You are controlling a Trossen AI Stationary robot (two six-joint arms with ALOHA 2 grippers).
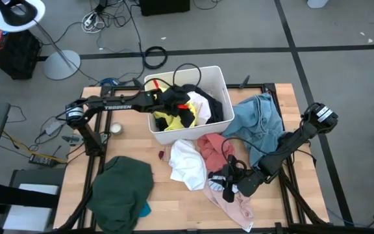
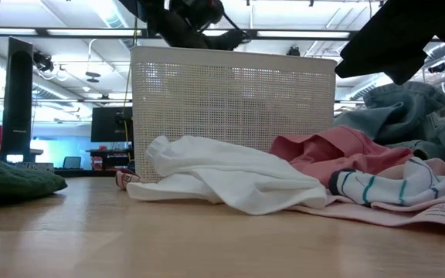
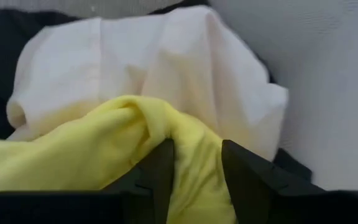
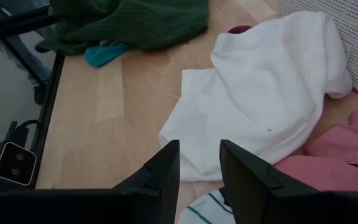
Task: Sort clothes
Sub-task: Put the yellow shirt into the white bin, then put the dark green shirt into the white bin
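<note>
Left gripper (image 3: 194, 165), fingers apart around the soft yellow garment (image 3: 104, 149) in the white perforated plastic bin (image 1: 221, 84), appears mid-release; next, lift clear.

Both arms are matte black with jointed tubular links, the left arm (image 1: 112, 104) printed with white TROSSEN lettering, each ending in two blunt black fingers (image 4: 160, 171).

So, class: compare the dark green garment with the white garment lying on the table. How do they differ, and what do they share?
The dark green garment lies near the table's front left corner, away from the white bin; the white garment lies mid-table, just in front of that bin. The dark green garment sits apart from the main pile; the white garment touches the pink garment. Both are crumpled, unfolded and outside the bin.
</note>
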